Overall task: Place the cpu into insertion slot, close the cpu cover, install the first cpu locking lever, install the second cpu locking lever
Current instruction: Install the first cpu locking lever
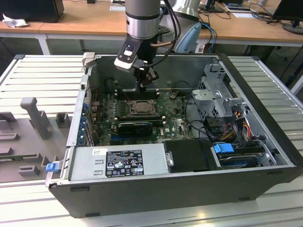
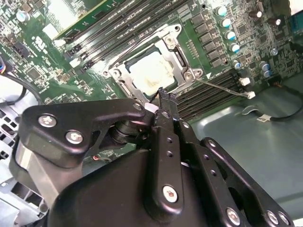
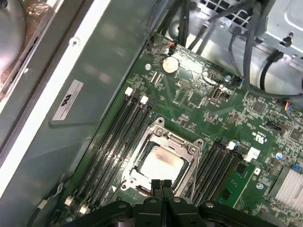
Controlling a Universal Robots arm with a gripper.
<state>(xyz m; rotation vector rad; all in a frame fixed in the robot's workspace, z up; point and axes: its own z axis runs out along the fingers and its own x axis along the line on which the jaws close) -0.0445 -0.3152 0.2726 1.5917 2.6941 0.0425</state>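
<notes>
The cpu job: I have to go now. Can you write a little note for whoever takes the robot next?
Gripper: shut, tips right by the edge of the slot; I can't tell if they touch it.
Cpu: lying flat in the slot.
Cover: down over the cpu, which shows through its window.
Done: cpu placed; cover looks closed.
Left: the levers. One lever sticks out away from the slot, unlatched. I can't tell about the other.

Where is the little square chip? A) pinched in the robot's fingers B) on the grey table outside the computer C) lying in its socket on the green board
C: the cpu lies flat inside the window of the cpu cover, apart from the shut gripper.
</notes>
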